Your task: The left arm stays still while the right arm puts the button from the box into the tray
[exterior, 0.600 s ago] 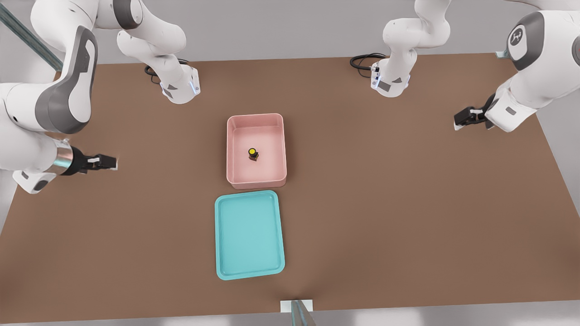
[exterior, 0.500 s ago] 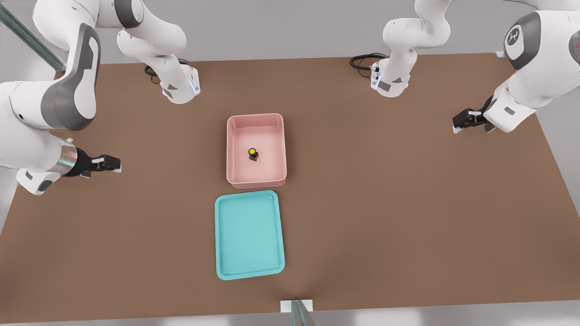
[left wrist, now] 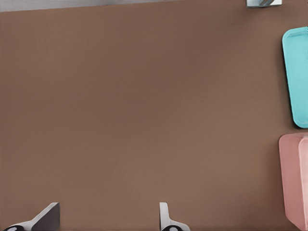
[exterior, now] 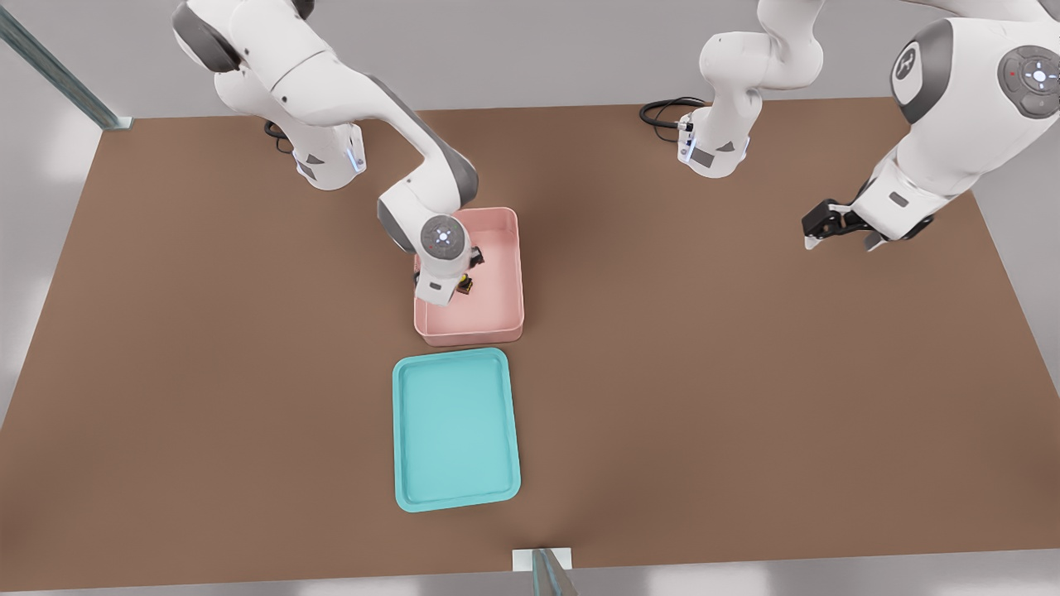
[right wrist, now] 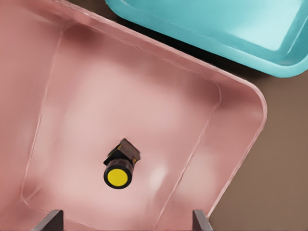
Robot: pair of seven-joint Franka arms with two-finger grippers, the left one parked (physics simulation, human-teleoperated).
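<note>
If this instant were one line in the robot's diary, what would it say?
phase: reaching | gripper: open, above the box | button: on box floor, untouched | tray: holds nothing

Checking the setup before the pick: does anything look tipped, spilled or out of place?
Nothing stands out. The button stands alone on the floor of the pink box, the turquoise tray lies flat beside it, and the gripper hangs open over the box.
</note>
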